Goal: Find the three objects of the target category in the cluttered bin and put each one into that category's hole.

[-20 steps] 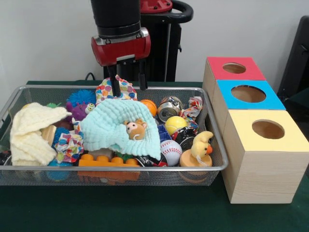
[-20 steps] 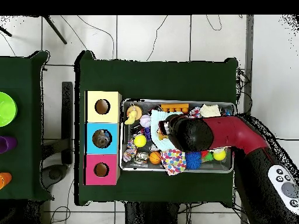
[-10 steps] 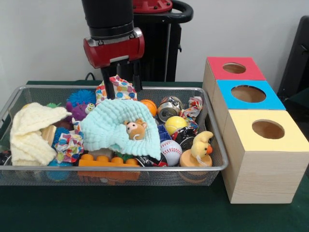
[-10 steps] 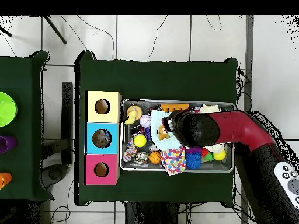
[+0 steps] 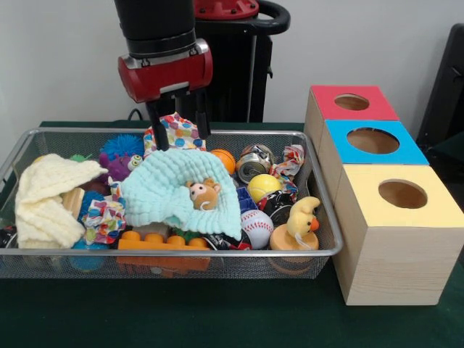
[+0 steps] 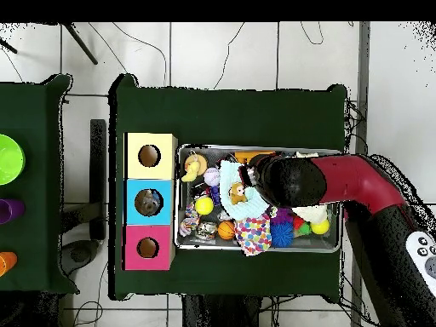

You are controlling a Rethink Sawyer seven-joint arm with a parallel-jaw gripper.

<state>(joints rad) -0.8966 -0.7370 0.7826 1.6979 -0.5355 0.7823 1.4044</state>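
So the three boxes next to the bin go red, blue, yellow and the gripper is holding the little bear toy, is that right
Not quite. The boxes do run red, blue, yellow, but the gripper is open and holds nothing. In the front view it hangs above the bin's middle, while the bear toy lies on the mint cloth.

Front view: bin [image 5: 319, 250] left of 3 boxes [image 5: 395, 239]; cloth [image 5: 170, 192] mid-bin, w/ bear [image 5: 204, 193] on top; duck [image 5: 303, 217] at right end.

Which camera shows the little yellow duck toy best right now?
The front view: the duck stands unobstructed at the bin's near right corner, side-on with its beak showing. Overhead it is only a small yellow blob beside the yellow box.
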